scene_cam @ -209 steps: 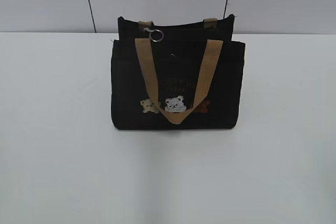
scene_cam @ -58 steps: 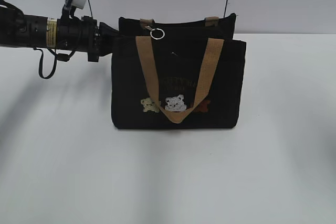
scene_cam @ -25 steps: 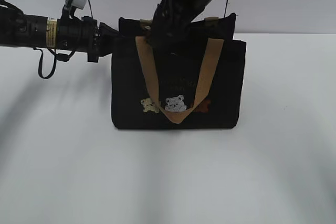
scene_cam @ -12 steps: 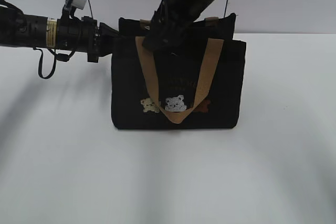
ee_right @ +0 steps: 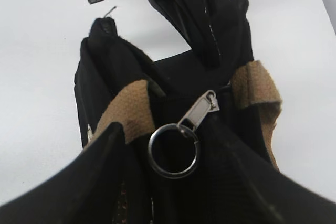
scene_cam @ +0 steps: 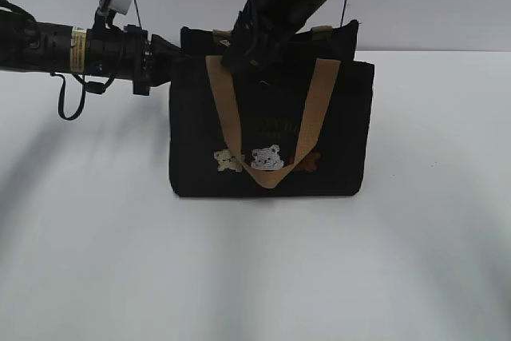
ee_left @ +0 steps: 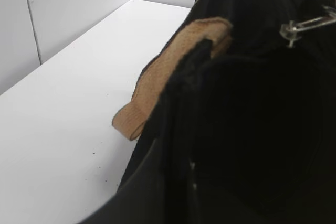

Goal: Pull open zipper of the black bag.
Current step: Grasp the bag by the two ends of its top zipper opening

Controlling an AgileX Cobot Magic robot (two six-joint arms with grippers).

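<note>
**Both arms at the top of the bag, ring pull between the right fingers**

A white table (scene_cam: 96,261) carries the black bag (scene_cam: 200,157), which stands upright near the back wall with its bear embroidery facing the exterior camera. A tan handle (scene_cam: 315,109) loops down the bag's front face.

The left arm reaches in level from the left of the exterior view, and its left gripper (scene_cam: 172,52) meets the bag's upper left corner. In the right wrist view its fingers (ee_right: 194,19) are pressed together on the bag's top edge fabric. The left wrist view is mostly filled by dark cloth and a fold of tan webbing.

The right arm slants down from the upper right and hides the middle of the bag's top in the exterior view. The right gripper (ee_right: 173,182) stands part open above the zipper (ee_right: 181,140); the silver ring lies between its two dark fingers, at the closed track beside the handles. Whether the fingers touch the ring cannot be told.
</note>
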